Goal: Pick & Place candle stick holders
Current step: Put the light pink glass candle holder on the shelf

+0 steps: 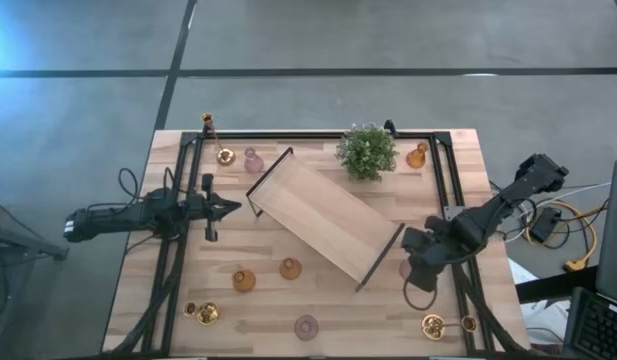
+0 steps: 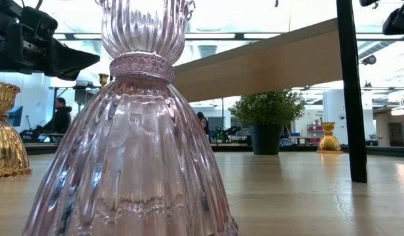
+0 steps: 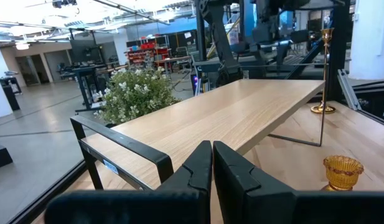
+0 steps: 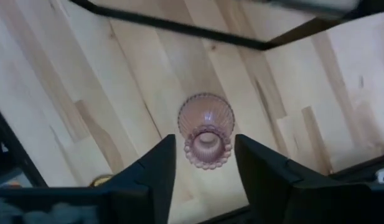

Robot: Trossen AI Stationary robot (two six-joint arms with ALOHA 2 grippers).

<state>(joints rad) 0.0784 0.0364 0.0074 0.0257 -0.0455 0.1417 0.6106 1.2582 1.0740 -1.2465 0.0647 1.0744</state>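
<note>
My right gripper (image 4: 205, 142) is open and points down over a pale pink glass holder (image 4: 206, 127) that stands upright on the table, right of the tray. Its fingers hang above the holder's top and do not touch it. In the high view the right gripper (image 1: 419, 272) covers this holder. My left gripper (image 1: 224, 208) is shut and empty, held level just left of the wooden tray (image 1: 323, 215). Other holders stand about the table: pink (image 1: 306, 326), amber (image 1: 244, 280), gold (image 1: 433, 324).
The long wooden tray with black wire handles lies slantwise mid-table. A green potted plant (image 1: 366, 152) stands behind it, an amber holder (image 1: 416, 155) beside it. A tall-stemmed gold holder (image 1: 208, 125), a gold one (image 1: 225, 156) and a pink one (image 1: 252, 160) stand far left.
</note>
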